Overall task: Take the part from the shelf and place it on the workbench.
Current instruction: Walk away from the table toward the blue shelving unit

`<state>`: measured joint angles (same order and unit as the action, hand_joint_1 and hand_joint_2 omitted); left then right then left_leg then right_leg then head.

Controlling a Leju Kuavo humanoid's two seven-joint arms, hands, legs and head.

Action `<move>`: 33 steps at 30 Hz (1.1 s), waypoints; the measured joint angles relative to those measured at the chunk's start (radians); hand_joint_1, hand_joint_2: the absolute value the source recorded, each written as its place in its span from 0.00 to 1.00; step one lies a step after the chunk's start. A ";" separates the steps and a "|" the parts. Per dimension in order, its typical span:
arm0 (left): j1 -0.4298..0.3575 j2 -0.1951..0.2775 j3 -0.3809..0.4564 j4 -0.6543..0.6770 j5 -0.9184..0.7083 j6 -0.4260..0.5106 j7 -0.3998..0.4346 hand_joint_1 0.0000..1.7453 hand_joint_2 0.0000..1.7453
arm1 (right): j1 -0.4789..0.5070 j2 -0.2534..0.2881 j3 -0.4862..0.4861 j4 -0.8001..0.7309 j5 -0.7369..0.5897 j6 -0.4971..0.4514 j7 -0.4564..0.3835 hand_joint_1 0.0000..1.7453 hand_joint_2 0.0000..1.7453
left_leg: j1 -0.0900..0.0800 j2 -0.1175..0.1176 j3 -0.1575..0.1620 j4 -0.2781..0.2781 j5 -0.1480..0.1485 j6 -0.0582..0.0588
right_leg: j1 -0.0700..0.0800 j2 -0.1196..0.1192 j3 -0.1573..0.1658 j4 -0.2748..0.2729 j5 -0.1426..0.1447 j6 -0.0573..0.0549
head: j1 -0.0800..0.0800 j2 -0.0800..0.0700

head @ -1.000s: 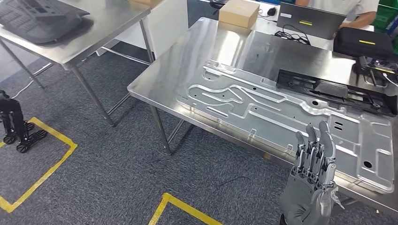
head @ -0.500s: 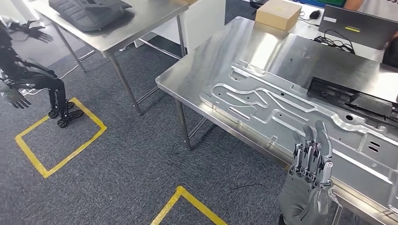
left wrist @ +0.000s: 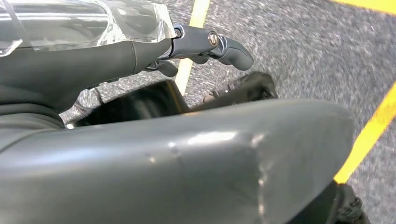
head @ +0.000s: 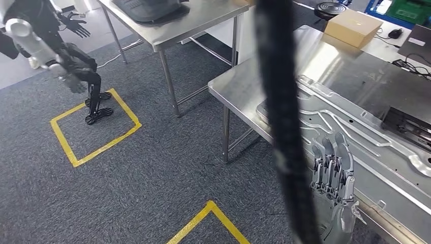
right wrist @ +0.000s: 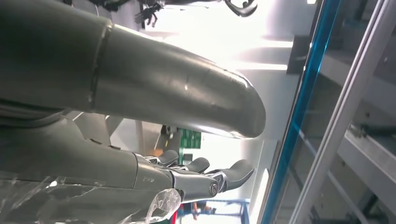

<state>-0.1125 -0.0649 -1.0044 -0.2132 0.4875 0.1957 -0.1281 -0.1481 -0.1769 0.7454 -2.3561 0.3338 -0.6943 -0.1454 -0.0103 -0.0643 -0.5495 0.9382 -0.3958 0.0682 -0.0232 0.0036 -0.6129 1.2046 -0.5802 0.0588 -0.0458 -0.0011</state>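
Rising from the lower edge of the head view at about 5 o'clock, the right robot hand (head: pixel 333 170) stands upright with its fingers straight and close side by side, gripping nothing. It sits just in front of the near edge of the steel surface (head: pixel 244 76). On that surface lies a large stamped metal panel (head: pixel 356 137), flat, running from the middle toward 3 o'clock. At its far side, near 3 o'clock, a black part (head: pixel 409 126) rests on the surface; whether it touches the panel I cannot tell. A cardboard box (head: pixel 353 26) sits at the far end of the surface, near 1 o'clock. A thick dark blurred band (head: pixel 279 117) crosses the head view from 12 o'clock down to 6 o'clock, very close to the camera.

At 12 o'clock a second steel surface (head: pixel 203 20) carries a dark moulded part (head: pixel 150 7). At 10 o'clock another humanoid robot (head: pixel 56 46) stands on grey carpet inside a square of yellow tape (head: pixel 94 127).

In the left wrist view the left robot hand (left wrist: pixel 205 44) hangs over carpet and yellow tape, its dark fingertips slightly curled with nothing between them; whether its fingers are spread or together I cannot tell.
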 joint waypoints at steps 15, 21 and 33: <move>-0.002 0.004 0.000 0.000 0.000 0.000 0.007 0.00 0.00 | 0.020 -0.012 0.000 -0.001 -0.053 0.023 0.010 0.00 0.00 | 0.006 0.057 -0.154 0.296 -0.109 -0.050 | 0.001 -0.063 0.099 -0.227 0.092 -0.038 | -0.002 0.000; -0.005 0.006 0.000 0.000 -0.001 0.000 0.007 0.00 0.00 | 0.027 -0.015 0.000 0.000 -0.069 0.035 0.007 0.00 0.00 | -0.024 0.126 -0.020 0.021 -0.016 -0.013 | 0.005 -0.123 0.117 -0.233 0.078 -0.021 | -0.001 0.000; -0.004 0.006 0.000 0.000 -0.008 0.006 0.011 0.00 0.00 | 0.055 -0.020 -0.004 -0.001 -0.073 0.069 -0.002 0.00 0.00 | -0.002 -0.040 0.006 0.010 -0.012 -0.008 | -0.012 0.050 0.052 -0.166 0.094 0.006 | 0.000 0.000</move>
<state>-0.1164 -0.0589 -1.0048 -0.2132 0.4795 0.2017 -0.1167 -0.0935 -0.1966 0.7419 -2.3567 0.2609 -0.6257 -0.1472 -0.0121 -0.1038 -0.5435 0.9486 -0.4075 0.0604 -0.0351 0.0534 -0.5607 1.0387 -0.4861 0.0645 -0.0461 -0.0014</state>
